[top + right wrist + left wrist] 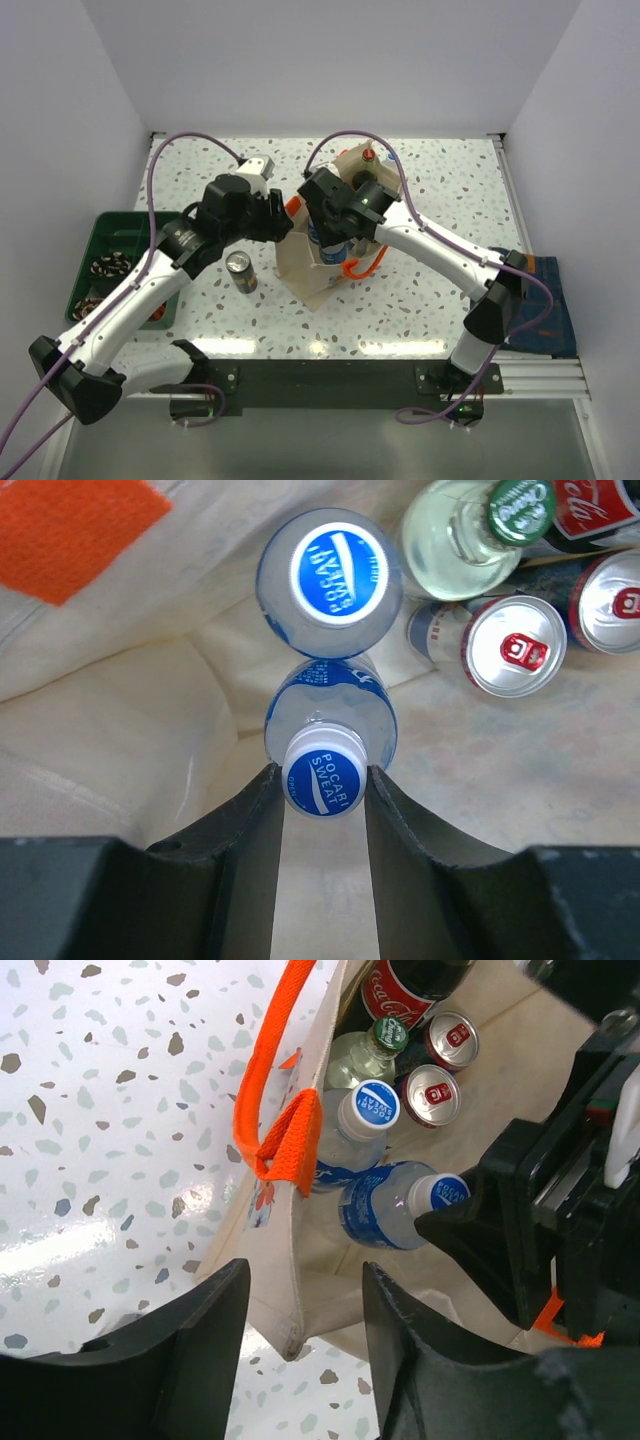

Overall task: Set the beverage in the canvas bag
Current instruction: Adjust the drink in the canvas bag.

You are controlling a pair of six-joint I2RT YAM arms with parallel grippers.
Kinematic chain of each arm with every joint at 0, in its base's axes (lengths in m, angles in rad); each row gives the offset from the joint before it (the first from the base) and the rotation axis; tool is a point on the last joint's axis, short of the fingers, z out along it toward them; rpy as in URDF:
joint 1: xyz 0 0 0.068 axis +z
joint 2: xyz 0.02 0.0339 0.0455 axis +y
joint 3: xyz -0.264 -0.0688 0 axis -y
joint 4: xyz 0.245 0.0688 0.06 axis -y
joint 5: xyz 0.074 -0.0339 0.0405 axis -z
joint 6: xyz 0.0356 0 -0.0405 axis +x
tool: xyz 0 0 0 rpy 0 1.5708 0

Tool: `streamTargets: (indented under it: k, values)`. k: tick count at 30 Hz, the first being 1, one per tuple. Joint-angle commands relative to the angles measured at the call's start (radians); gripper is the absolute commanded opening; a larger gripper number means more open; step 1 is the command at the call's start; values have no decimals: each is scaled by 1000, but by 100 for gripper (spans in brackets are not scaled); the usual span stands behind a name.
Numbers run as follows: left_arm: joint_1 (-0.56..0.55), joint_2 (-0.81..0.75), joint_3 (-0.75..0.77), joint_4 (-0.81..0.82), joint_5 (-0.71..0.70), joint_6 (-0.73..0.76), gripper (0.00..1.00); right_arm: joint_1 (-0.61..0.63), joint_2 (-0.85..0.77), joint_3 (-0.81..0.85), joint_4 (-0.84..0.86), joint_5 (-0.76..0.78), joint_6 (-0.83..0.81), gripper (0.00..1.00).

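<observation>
While right jaws clamp a plastic bottle's (330, 715) cap (322, 780), arm angled down into the canvas bag (300, 268) — left jaws gape astride its cloth wall (280, 1270).

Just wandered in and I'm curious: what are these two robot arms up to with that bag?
They are packing drinks. The right gripper is clamped on the cap of a Pocari Sweat bottle, holding it inside the canvas bag, beside a second bottle and cans already in there. The left gripper straddles the bag's rim with its jaws open. One can stands on the table outside the bag.
</observation>
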Motion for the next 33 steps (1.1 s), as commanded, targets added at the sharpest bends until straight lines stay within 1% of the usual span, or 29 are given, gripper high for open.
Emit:
streamTargets:
  k: [1, 2, 4, 5, 7, 8, 10, 11, 12, 13, 14, 17, 20, 27, 30, 31, 33]
  values:
    - [7, -39, -2, -15, -19, 22, 50, -31, -70, -41, -14, 68, 49, 0]
    - [7, -45, -2, -17, -25, 22, 44, -34, -79, -54, -11, 70, 60, 0]
    - [7, -48, -2, -26, -33, 22, 39, -45, -93, -66, -2, 73, 71, 0]
    - [7, -54, -2, -29, -38, 22, 34, -48, -99, -77, 3, 71, 77, 0]
    - [7, -59, 0, -32, -41, 23, 29, -54, -111, -84, 12, 73, 81, 0]
    - [7, -60, 0, -31, -42, 23, 24, -55, -111, -83, 12, 70, 83, 0]
    - [7, -59, 1, -31, -42, 23, 19, -57, -111, -83, 9, 65, 82, 0]
    - [7, -57, 1, -31, -36, 23, 14, -57, -108, -83, 11, 60, 82, 0]
    - [7, -56, 0, -29, -30, 23, 13, -57, -108, -83, 11, 57, 83, 0]
    - [7, -54, 0, -26, -24, 22, 12, -57, -108, -83, 9, 56, 83, 0]
    - [6, -53, 0, -24, -15, 23, 16, -59, -107, -84, 8, 53, 85, 0]
    - [7, -53, 1, -14, 1, 29, 36, -57, -108, -88, 11, 45, 85, 0]
    - [7, -46, 3, -8, 19, 34, 39, -59, -107, -88, 11, 40, 83, 0]
    - [7, 6, 12, -27, 33, 63, 38, -57, -113, -92, 22, 28, 83, 0]
    - [6, 24, 20, -29, 33, 69, 33, -56, -118, -98, 26, 25, 83, 0]
    - [7, 30, 21, -31, 31, 72, 27, -57, -118, -101, 26, 25, 83, 0]
    - [7, 36, 32, -34, 33, 78, 22, -57, -124, -104, 29, 24, 85, 0]
